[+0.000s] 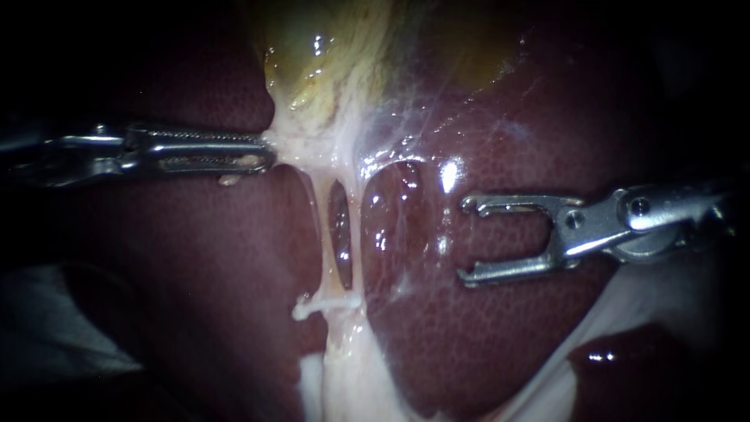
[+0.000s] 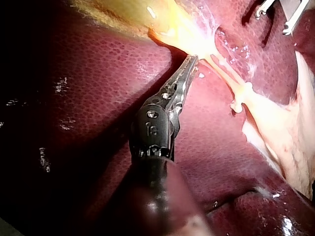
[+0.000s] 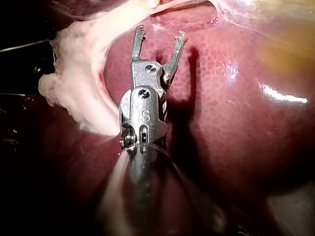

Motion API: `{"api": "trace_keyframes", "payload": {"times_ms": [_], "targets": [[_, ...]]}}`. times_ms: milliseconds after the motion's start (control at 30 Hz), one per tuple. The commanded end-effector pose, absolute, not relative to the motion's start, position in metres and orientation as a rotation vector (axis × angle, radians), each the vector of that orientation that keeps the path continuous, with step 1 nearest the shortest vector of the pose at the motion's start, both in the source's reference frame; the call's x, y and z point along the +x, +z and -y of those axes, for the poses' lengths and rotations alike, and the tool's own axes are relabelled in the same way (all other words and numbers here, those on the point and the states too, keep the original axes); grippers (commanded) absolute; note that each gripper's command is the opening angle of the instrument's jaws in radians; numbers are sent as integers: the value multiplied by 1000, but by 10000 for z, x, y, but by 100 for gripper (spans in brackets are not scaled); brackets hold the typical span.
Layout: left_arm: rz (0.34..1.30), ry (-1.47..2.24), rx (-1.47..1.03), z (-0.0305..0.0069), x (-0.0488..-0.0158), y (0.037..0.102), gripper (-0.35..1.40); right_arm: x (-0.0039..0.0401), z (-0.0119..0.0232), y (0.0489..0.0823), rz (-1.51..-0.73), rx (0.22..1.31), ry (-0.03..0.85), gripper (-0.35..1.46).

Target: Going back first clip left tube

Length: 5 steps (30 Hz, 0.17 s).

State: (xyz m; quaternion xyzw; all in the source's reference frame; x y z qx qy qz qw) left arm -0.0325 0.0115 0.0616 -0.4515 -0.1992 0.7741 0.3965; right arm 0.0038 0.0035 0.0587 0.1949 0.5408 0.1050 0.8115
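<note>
- Risk: left instrument (image 1: 266,154), jaws clamped on pale tissue (image 1: 287,145) at the near end of gallbladder (image 1: 328,47), holds left tube (image 1: 324,227) taut; harder pull could tear it.
- Right instrument (image 1: 465,240): jaws gaping, empty, over liver (image 1: 484,336), well right of that tube.
- Left tube: just right of clamped jaws, long axis far-to-near; white clip across its near end.

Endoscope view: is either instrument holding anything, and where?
Left instrument grips the gallbladder at its pale lower end, above the tubes. Right instrument holds nothing.
</note>
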Motion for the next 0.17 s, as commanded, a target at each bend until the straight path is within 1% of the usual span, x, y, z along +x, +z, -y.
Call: {"api": "trace_keyframes", "payload": {"times_ms": [33, 167], "targets": [[506, 1961, -1144, -115, -325, 616, -35, 38, -35, 587, -1156, 418, 223, 50], [506, 1961, -1144, -115, -325, 615, -35, 38, -34, 587, -1158, 423, 220, 50]]}}
